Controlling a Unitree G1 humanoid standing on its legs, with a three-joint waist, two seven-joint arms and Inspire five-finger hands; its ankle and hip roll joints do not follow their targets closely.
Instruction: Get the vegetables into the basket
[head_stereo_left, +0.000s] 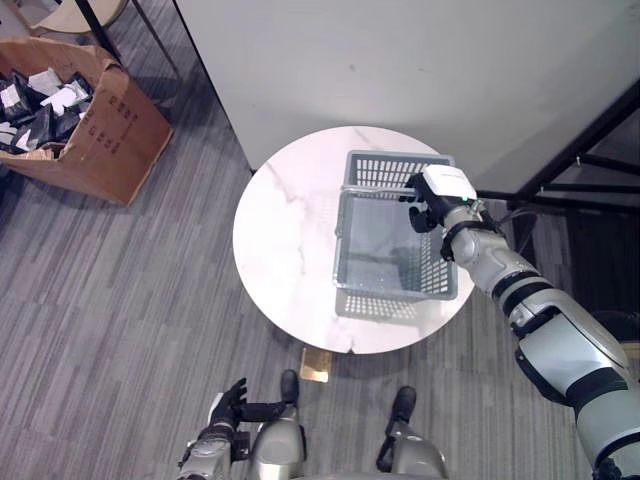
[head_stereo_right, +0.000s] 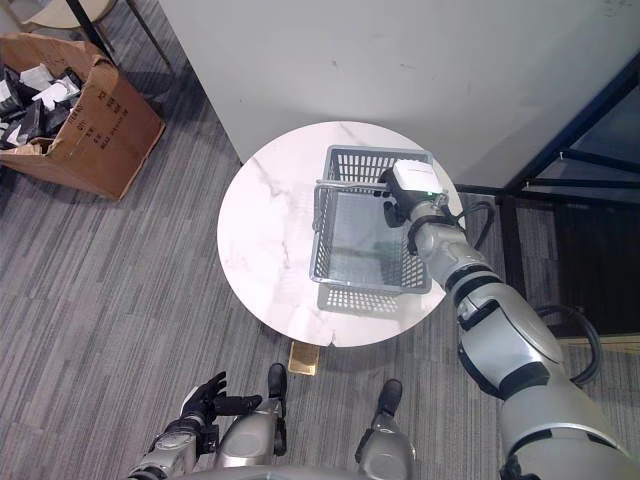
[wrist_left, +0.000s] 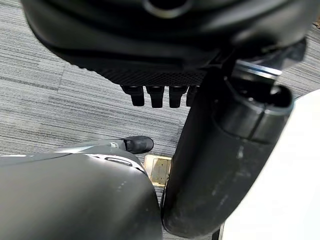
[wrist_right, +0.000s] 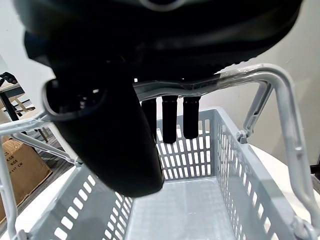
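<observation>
A grey plastic basket (head_stereo_left: 392, 165) stands on the right half of a round white marble table (head_stereo_left: 288, 232). It is empty, and I see no vegetables on the table or in the basket. My right hand (head_stereo_left: 437, 203) is over the basket's far right corner. In the right wrist view the basket's handle (wrist_right: 278, 86) runs under the palm, with the fingers (wrist_right: 170, 120) hanging behind it and the thumb in front. My left hand (head_stereo_left: 228, 403) hangs low beside my body, fingers relaxed and holding nothing.
A torn cardboard box (head_stereo_left: 110, 130) of dark items sits on the carpet at the far left. A white panel (head_stereo_left: 400, 60) rises just behind the table. A black metal frame (head_stereo_left: 580, 150) stands to the right. A small brass floor plate (head_stereo_left: 315, 364) lies under the table's near edge.
</observation>
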